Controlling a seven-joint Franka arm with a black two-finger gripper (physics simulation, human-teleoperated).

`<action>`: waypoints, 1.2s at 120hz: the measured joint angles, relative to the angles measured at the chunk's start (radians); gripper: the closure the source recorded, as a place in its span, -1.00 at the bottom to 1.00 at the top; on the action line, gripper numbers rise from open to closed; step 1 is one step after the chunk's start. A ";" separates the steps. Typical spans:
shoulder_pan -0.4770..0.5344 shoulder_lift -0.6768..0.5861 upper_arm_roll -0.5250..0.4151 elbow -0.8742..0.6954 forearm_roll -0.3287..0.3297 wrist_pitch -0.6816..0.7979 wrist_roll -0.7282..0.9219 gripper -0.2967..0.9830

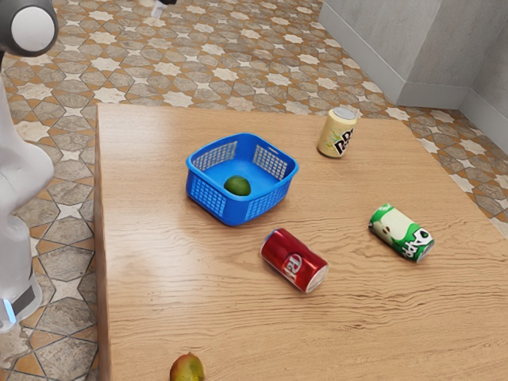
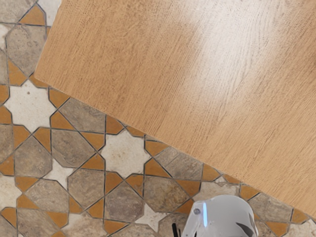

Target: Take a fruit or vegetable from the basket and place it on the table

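Observation:
At the exterior view's top edge, a small part of my gripper [image 1: 162, 5] shows, high up and apart from the basket; its state cannot be made out. The blue plastic basket [image 1: 270, 198] stands upright on the wooden table [image 1: 151, 286]. Inside it lies a round green fruit or vegetable [image 1: 237, 186], near the wall facing the camera. A second fruit, reddish green [image 1: 187, 369], rests on the table at the exterior view's bottom edge. In the wrist view, my hand looks down on the table's corner area [image 2: 128, 64].
A red can [image 1: 294, 260] lies on its side near the basket, and a green-and-white can [image 1: 401, 232] lies farther to the exterior view's right. A yellow can [image 1: 337, 132] stands upright beyond the basket. The arm's base [image 2: 222, 217] is beside the table edge.

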 joint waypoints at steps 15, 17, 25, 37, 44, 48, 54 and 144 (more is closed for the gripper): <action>-0.005 -0.001 0.009 -0.007 0.021 0.146 0.058 -0.52; -0.006 -0.001 0.010 -0.008 0.022 0.160 0.065 -0.51; -0.006 -0.001 0.010 -0.008 0.027 0.204 0.090 -0.51; -0.001 0.015 -0.031 0.112 0.018 0.230 0.123 -0.52; -0.013 0.041 -0.178 0.157 0.001 0.223 0.133 -0.51; -0.038 0.070 -0.229 0.146 -0.030 0.226 0.136 -0.51; -0.071 0.102 -0.272 0.128 -0.083 0.231 0.143 -0.51; -0.077 -0.484 -0.430 -0.859 -0.006 0.758 0.122 -0.50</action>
